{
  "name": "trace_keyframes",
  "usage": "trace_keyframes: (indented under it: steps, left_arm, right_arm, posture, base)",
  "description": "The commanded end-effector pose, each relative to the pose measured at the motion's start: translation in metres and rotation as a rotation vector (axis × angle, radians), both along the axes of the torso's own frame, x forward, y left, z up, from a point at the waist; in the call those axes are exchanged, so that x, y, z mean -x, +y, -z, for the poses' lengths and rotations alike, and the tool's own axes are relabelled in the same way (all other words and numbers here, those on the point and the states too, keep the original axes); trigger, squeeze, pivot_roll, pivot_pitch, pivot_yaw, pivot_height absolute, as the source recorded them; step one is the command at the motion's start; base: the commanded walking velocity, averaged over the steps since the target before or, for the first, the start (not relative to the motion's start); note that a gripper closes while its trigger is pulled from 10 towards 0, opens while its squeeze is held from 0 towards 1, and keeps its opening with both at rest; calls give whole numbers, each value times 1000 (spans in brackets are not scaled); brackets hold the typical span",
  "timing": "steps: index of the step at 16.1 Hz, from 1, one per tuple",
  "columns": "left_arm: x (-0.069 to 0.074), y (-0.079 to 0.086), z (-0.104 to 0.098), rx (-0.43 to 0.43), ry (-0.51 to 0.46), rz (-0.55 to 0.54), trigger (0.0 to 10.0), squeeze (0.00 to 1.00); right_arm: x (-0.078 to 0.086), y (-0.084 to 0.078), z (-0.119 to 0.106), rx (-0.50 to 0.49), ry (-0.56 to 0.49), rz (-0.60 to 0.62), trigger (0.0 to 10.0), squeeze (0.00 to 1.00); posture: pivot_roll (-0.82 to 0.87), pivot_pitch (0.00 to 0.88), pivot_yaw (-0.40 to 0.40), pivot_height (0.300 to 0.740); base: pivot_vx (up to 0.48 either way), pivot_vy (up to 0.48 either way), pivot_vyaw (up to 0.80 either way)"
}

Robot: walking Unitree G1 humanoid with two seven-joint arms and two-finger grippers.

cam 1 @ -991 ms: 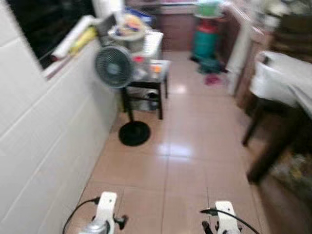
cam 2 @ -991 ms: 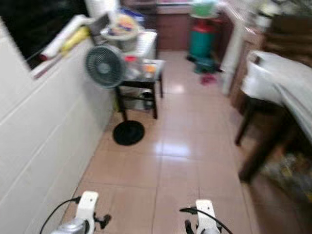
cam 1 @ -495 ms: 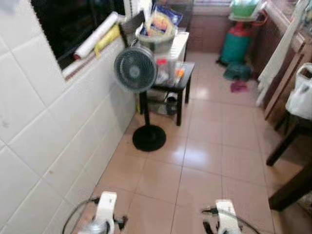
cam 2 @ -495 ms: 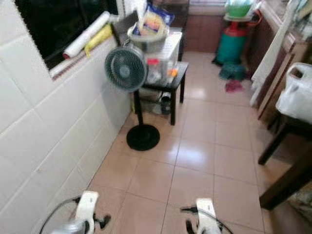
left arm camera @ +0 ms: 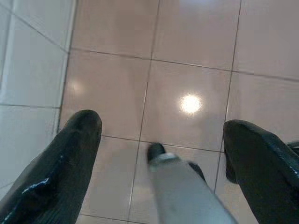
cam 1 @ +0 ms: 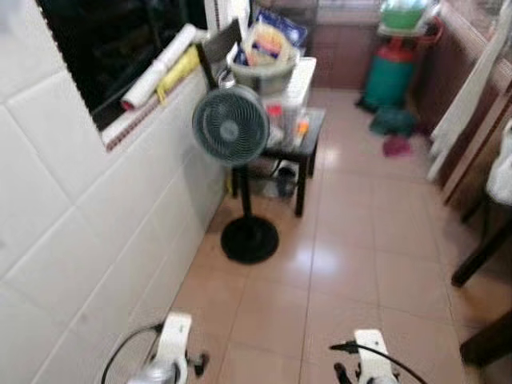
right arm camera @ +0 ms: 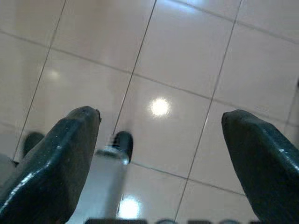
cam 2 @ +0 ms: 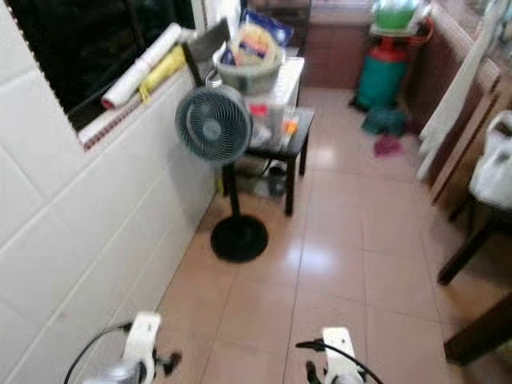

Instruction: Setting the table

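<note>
A dark wooden table leg (cam 1: pixel 481 256) and a white bag (cam 1: pixel 502 170) show at the right edge of the eye views; no tableware can be made out. My left gripper (left arm camera: pixel 162 125) hangs open over the tan floor tiles (left arm camera: pixel 187 42) beside the white wall, holding nothing. My right gripper (right arm camera: pixel 161 116) hangs open over the tiles too, its fingers wide apart and empty. Both silver wrists, left (cam 1: pixel 174 350) and right (cam 1: pixel 370 358), sit at the bottom of the eye views. A blurred silver part of my own body lies below each gripper.
A standing fan (cam 1: pixel 230 126) on a round black base (cam 1: pixel 250 238) stands ahead on the left, against a small black side table (cam 1: pixel 310 132) piled with containers. A white tiled wall (cam 1: pixel 88 240) runs along my left. A green gas cylinder (cam 1: pixel 390 76) stands far ahead. Open floor (cam 1: pixel 360 264) lies ahead on the right.
The whole view has turned left and moved forward: the fan is nearer and the table on the right has slid mostly out of frame. Both arms hang as before.
</note>
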State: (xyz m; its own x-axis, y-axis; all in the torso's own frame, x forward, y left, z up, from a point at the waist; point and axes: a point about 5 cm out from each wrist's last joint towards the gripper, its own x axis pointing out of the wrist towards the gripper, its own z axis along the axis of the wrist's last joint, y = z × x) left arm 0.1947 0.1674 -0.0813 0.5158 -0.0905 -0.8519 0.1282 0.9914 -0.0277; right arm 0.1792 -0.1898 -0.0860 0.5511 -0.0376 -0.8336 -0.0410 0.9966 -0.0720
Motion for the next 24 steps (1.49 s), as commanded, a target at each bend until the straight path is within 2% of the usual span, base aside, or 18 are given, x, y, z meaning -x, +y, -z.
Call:
trace_keyframes:
  steps: [1,9,19,24]
  left_arm:
    - [1,16,-1,-39,2,-16,10000,0]
    - [6,14,2,-52,22,-7,10000,0]
    - [7,15,3,-76,28,-2,10000,0]
    - [8,17,3,-98,32,9,10000,0]
  right_arm:
    - [-5,14,-1,-31,-11,-22,10000,0]
    - [-3,12,0,-22,2,-7,10000,0]
    - [-7,9,-2,-11,-1,-18,10000,0]
    - [-8,12,-2,-10,-8,-25,10000,0]
  posture:
    - [-21,0,16,740]
    - [-22,0,11,740]
    - [-17,0,-1,740]
    - [-15,0,0,740]
  base:
    - [300,247,0]
    - [36,30,0]
    - [0,0,-757]
    - [0,0,0]
